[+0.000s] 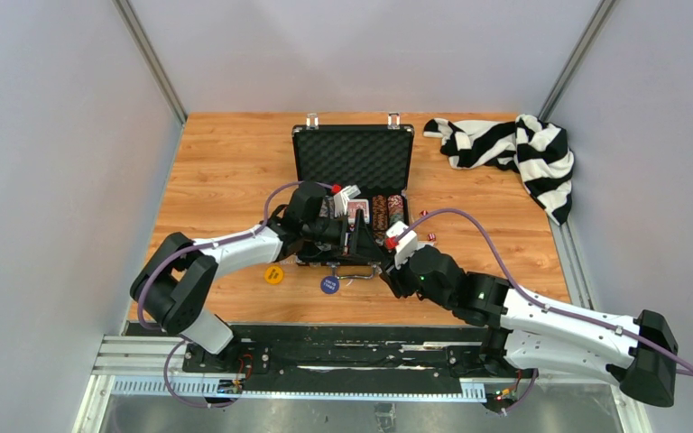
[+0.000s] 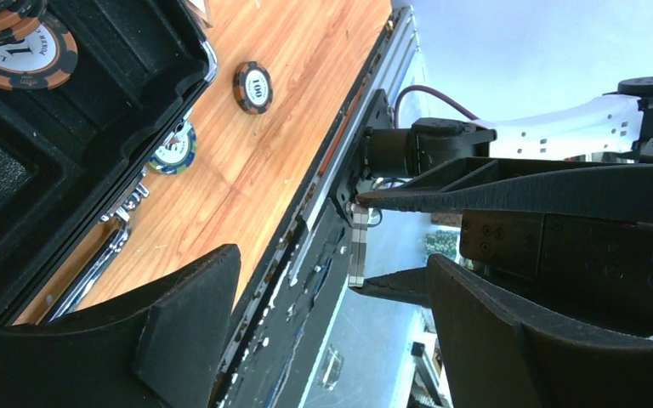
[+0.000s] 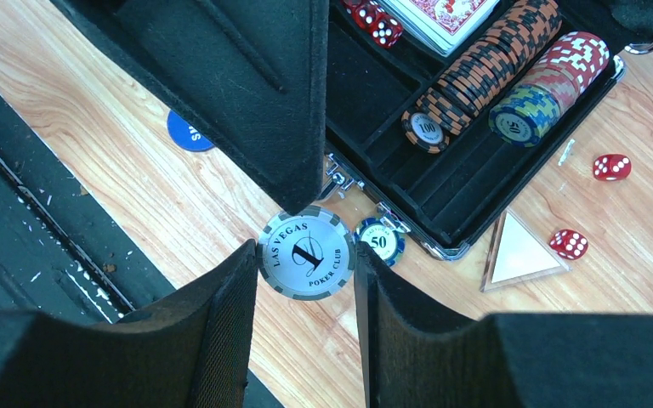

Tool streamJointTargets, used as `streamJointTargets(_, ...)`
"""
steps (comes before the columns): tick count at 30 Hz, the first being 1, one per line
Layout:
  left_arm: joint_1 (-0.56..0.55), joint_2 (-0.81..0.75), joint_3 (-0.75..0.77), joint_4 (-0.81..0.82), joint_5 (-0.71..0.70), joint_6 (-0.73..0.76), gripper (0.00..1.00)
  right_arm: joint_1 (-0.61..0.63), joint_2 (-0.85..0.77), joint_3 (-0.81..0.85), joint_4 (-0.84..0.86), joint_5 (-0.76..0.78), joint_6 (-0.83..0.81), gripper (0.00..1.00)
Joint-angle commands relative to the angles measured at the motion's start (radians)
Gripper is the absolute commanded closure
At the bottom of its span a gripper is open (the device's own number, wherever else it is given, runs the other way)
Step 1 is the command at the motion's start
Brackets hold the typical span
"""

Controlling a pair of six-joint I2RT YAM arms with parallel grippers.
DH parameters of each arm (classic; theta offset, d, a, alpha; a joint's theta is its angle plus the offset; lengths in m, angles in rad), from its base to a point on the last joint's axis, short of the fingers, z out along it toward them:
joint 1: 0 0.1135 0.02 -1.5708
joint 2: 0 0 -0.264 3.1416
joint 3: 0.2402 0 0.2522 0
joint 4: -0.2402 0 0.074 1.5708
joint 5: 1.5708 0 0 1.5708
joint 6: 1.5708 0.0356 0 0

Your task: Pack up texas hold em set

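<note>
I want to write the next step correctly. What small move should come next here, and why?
Probably the left end effector should close gently on the grey Las Vegas Poker Club chip. The right end effector pinches that chip by its rim, and the left wrist view shows it edge-on between the left one's open fingers, so a handover seems ready.

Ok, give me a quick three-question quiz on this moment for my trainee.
1. True or false: the right gripper holds a grey-and-white chip.
2. Relative to the briefcase, the striped cloth lies: A) inside it; B) on the table, to its right at the far corner; C) in front of it, by the arm bases.
3. What number is printed on the blue chip lying on the table against the briefcase?
Key: 1 true; 2 B; 3 50.
</note>
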Motion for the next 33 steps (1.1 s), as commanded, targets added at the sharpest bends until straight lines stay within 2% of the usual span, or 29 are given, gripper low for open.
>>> streamJointTargets(1,-0.006,0.006,0.024,0.035,0.037,-0.009,0.16,0.018,-0.015,0.019,0.035,-0.014,-0.023,0.69)
streamJointTargets(8,-0.015,0.010,0.012,0.036,0.027,-0.001,0.19,0.019,-0.003,0.033,0.048,-0.023,-0.028,0.69)
streamJointTargets(16,-0.028,0.019,0.015,0.053,0.025,-0.009,0.31,0.019,-0.001,0.037,0.053,-0.022,-0.024,0.68)
streamJointTargets(25,-0.038,0.027,0.009,0.054,0.016,0.001,0.50,0.019,0.011,0.037,0.055,-0.028,-0.018,0.69)
streamJointTargets(33,-0.053,0.040,0.012,0.054,0.021,0.011,0.51,0.019,0.016,0.036,0.066,-0.032,-0.014,0.69)
